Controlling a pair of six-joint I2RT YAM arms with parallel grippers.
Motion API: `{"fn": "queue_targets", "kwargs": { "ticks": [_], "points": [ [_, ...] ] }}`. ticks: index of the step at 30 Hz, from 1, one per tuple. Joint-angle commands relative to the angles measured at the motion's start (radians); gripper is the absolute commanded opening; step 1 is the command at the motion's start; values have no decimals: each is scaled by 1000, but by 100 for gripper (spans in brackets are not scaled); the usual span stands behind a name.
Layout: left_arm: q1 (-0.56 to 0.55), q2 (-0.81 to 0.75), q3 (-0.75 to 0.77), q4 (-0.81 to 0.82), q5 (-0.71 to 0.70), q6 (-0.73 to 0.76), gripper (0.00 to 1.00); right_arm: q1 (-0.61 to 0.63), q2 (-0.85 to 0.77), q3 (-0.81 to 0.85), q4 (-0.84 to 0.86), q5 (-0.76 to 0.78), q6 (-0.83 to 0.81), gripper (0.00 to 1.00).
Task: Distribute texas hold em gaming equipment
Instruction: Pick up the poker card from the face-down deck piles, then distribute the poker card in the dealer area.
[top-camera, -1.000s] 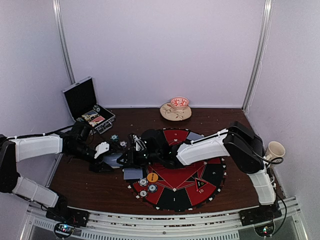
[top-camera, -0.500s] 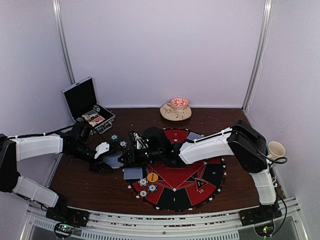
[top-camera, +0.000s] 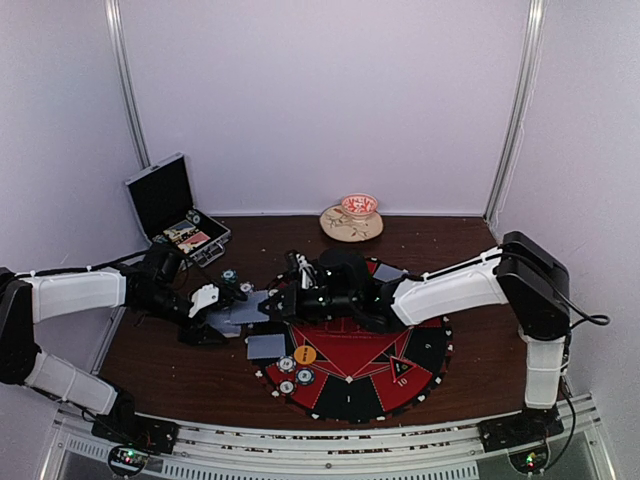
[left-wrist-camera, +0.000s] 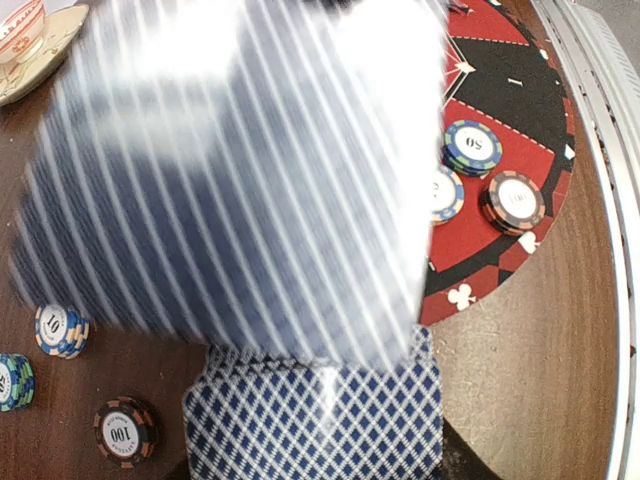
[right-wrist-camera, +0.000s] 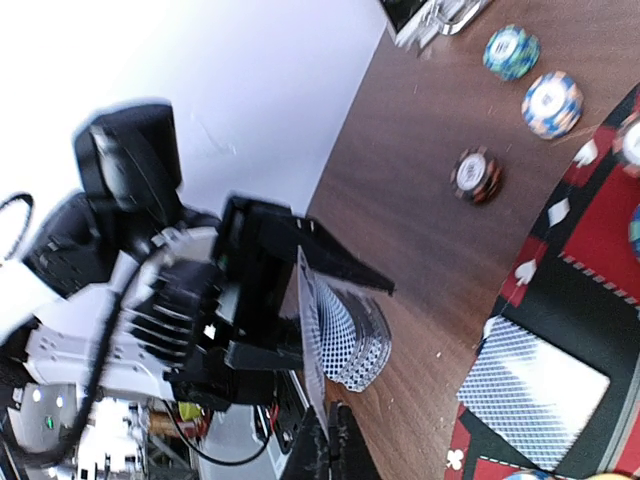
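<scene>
Blurred card (left-wrist-camera: 240, 170) fills most of the left wrist view, pattern smeared to stripes. Deck (left-wrist-camera: 315, 420) beneath it is cut off at the bottom edge.

Case (top-camera: 172, 205) far left; saucer (top-camera: 351, 226) behind mat (top-camera: 380, 375); chips (top-camera: 305, 376) on mat's near-left edge; card (top-camera: 264, 347) just left of them.

Diamond-backed deck (left-wrist-camera: 315, 425) raised off bench (top-camera: 180, 370); loose card (top-camera: 250, 308) sticking out beside it; second card (top-camera: 265, 346) flat at mat (top-camera: 350, 395) edge; striped chips (top-camera: 287, 364) scattered.
</scene>
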Motion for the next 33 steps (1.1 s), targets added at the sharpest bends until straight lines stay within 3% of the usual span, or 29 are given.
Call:
{"fn": "queue_targets", "kwargs": {
  "ticks": [1,8,17,33],
  "points": [
    [4,-2,5,22,15,12,52,-63,-103,-100,131,94,40,0],
    [3,-3,5,22,15,11,52,-168,-51,-127,186,156,111,0],
    [4,3,2,27,11,13,52,-284,146,40,148,148,158,0],
    [4,3,0,28,14,15,52,-323,284,188,-1,129,135,0]
  ]
}}
